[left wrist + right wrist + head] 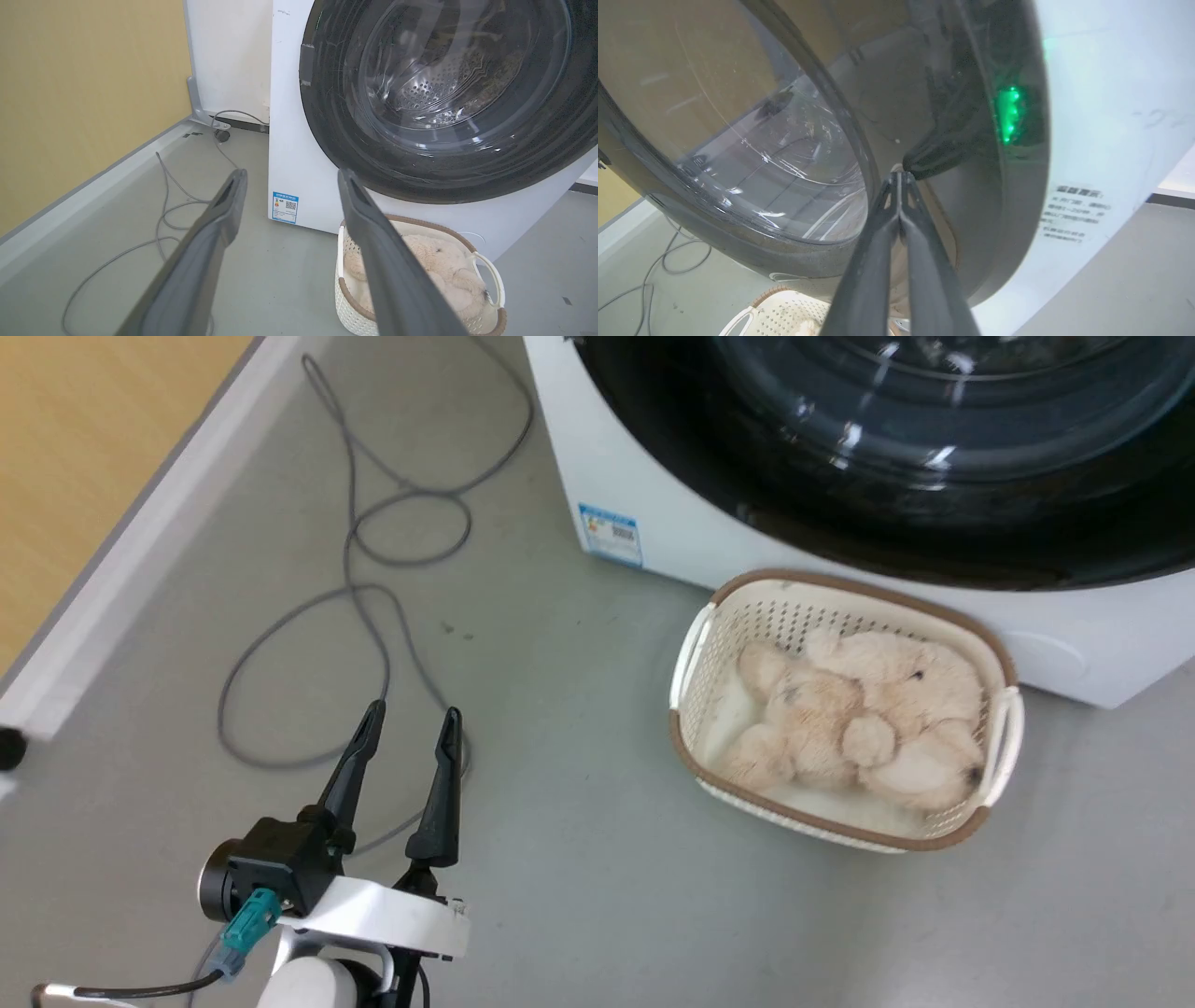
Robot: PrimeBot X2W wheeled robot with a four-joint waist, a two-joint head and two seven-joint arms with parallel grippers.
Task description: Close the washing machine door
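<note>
Your right gripper (pixel 900 176) sat pinched shut, empty, seemingly touching the washing machine door (pixel 784 140), which looked heavy, rigid, slick, best pushed at its rim; left gripper (pixel 413 711) gaped empty.

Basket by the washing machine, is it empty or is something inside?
Not empty: a fluffy cream plush toy lies curled inside the basket, covering most of its floor.

The left pincer (pixel 414 711) had two long, black, tapering fingers (pixel 437 793) on a boxy black housing (pixel 280 859). Behind it came a teal plug (pixel 247 919) with a dark cable (pixel 140 989), a glossy white bracket (pixel 392 905) and a pale forearm (pixel 303 985). The right pincer (pixel 899 179) showed matte dark-grey fingers.
</note>
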